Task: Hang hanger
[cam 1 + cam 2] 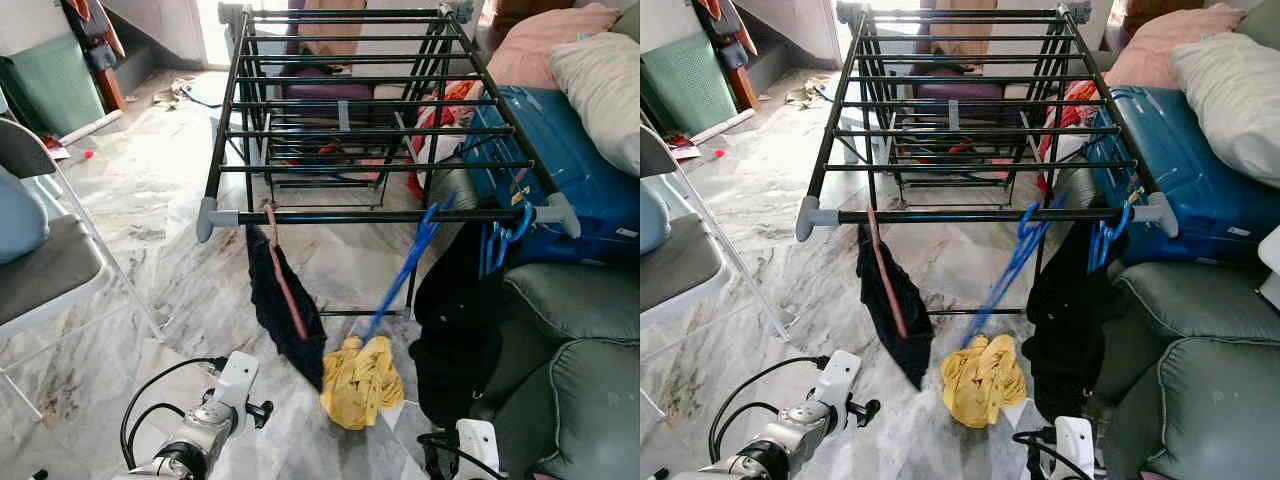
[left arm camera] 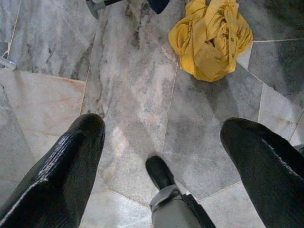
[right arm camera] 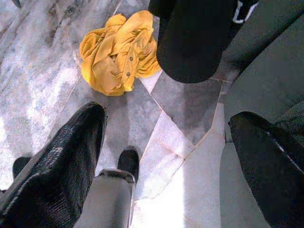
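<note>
Slanting from the drying rack's front rail point(image 1: 400, 216) toward the yellow shirt point(image 1: 361, 381), the blue hanger point(image 1: 405, 268) lies ahead, probably nearer the right claw point(image 3: 166, 156) (both claws empty, wide).

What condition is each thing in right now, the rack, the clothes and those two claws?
Drying rack: standing, unfolded.
Pink hanger: hooked on front bar, carrying dark garment.
Blue hanger: hanging from front bar.
Yellow garment: crumpled on floor.
Left gripper: open, empty.
Right gripper: open, empty.

blue suitcase point(image 1: 575, 170) on the right with a white pillow point(image 1: 603, 85) on top, grey armchair point(image 1: 565, 370) below it, folding chair point(image 1: 45, 265) far left, all on marble floor point(image 1: 150, 190)
</note>
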Available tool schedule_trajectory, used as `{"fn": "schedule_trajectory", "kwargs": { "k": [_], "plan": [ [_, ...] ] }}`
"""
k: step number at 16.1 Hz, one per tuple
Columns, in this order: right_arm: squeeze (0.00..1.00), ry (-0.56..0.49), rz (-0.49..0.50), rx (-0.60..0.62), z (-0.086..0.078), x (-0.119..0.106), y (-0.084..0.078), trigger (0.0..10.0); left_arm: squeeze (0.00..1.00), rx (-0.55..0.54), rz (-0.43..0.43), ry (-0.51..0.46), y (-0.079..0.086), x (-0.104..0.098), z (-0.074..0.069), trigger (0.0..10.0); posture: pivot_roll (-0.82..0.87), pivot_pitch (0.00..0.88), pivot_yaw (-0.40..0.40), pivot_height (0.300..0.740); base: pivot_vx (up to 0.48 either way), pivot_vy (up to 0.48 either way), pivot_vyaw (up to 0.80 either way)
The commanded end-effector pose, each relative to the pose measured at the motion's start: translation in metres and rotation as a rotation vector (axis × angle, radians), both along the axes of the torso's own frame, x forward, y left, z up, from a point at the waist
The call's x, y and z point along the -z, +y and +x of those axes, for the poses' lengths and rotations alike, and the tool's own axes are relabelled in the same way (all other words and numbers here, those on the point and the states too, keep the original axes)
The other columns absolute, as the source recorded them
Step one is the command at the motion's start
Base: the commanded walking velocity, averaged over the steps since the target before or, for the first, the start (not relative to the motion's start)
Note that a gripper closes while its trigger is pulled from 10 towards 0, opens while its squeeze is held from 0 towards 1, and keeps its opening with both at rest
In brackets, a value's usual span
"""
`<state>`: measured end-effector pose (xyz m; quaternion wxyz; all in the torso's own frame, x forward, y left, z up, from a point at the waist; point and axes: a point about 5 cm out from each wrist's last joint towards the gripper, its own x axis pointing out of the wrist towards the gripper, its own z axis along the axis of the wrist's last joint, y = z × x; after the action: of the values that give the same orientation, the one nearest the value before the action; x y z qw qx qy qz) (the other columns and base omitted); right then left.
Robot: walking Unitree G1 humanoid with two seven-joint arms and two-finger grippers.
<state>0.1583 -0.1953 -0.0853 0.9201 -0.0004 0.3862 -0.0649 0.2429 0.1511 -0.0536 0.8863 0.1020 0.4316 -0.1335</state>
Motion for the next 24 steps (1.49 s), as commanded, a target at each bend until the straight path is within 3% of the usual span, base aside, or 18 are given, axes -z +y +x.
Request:
{"fn": "schedule_trajectory", "kwargs": {
  "k": [1, 2, 3, 4, 6, 15, 19, 24],
  "plan": [
    [0.97, 0.012, 0.007, 0.004, -0.001, 0.001, 0.0, 10.0, 0.0, 0.008, 0.019, 0.001, 0.001, -0.001, 0.002, 10.0, -0.07, 0.0, -0.015, 0.74, 0.0, 0.0, 0.0],
    [0.78, 0.021, 0.012, 0.006, -0.004, 0.002, -0.001, 10.0, 0.0, 0.01, 0.02, 0.001, 0.001, -0.001, 0.002, 10.0, -0.07, 0.0, -0.015, 0.74, -0.289, 0.0, 0.0],
    [0.73, 0.026, 0.015, 0.008, -0.006, 0.003, -0.001, 10.0, 0.0, 0.011, 0.021, 0.001, 0.001, -0.001, 0.002, 10.0, -0.07, 0.0, -0.015, 0.74, -0.289, 0.0, 0.0],
    [0.3, 0.035, 0.02, 0.01, -0.007, 0.004, -0.002, 10.0, 0.0, 0.012, 0.022, 0.001, 0.001, -0.001, 0.002, 10.0, -0.07, 0.0, -0.016, 0.74, -0.326, 0.0, 0.0],
    [0.0, 0.044, 0.021, 0.009, -0.009, 0.004, -0.002, 10.0, 0.0, 0.012, 0.022, 0.0, 0.001, -0.001, 0.002, 10.0, -0.07, 0.0, -0.016, 0.74, -0.381, 0.0, 0.0],
    [0.0, 0.161, 0.015, 0.052, -0.032, 0.014, -0.013, 10.0, 0.0, 0.016, 0.025, -0.01, 0.0, -0.004, 0.006, 10.0, -0.07, 0.0, -0.016, 0.74, -0.349, 0.0, 0.0],
    [0.0, 0.232, 0.003, 0.069, -0.053, 0.02, -0.019, 10.0, 0.0, 0.007, 0.027, -0.013, 0.001, -0.004, 0.006, 10.0, -0.07, 0.0, -0.015, 0.74, -0.071, 0.0, 0.0],
    [0.0, 0.22, 0.034, 0.069, -0.048, 0.018, -0.02, 10.0, 0.0, -0.013, 0.033, -0.009, 0.004, -0.004, 0.005, 10.0, -0.07, 0.0, -0.011, 0.74, 0.0, 0.0, 0.0]
  ]
}}
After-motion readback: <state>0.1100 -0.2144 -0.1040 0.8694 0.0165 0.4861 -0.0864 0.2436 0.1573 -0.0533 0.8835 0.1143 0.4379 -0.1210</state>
